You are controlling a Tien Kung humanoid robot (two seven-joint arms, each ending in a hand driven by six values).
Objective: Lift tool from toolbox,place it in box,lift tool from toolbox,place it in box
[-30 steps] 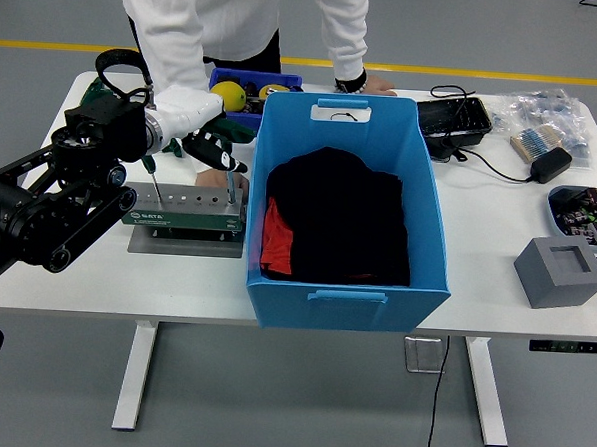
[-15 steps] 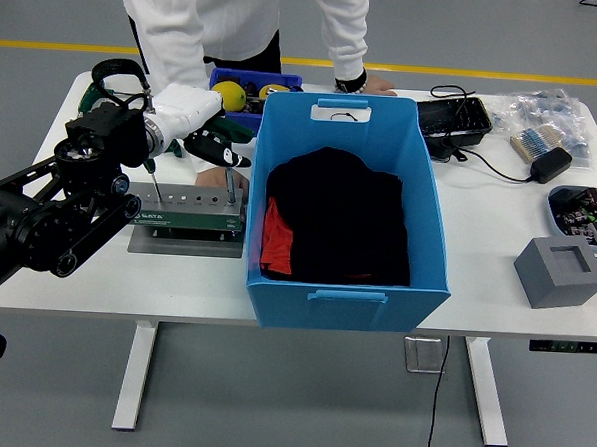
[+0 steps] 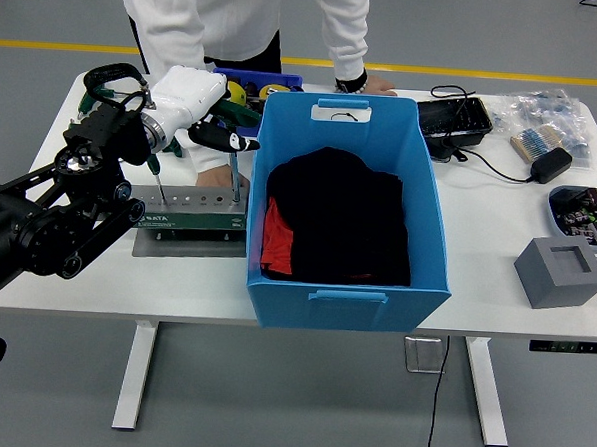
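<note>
The left hand (image 3: 196,106) grips a screwdriver (image 3: 228,152) whose tip points down at the green tool rack (image 3: 184,219), just left of the blue box (image 3: 344,214). A person's hand (image 3: 364,84) rests on the table (image 3: 498,234).

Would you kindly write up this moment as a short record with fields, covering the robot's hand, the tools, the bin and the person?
left hand: white-gloved left hand over the tool holder, fingers closed on a screwdriver
screwdriver: shaft points down toward the holder's right end
tool holder: green tool holder left of the bin; another screwdriver stands in it
bin: blue bin at table centre, dark cloth inside
right hand: not in view
person: stands at the far side, one hand resting on the table
</note>
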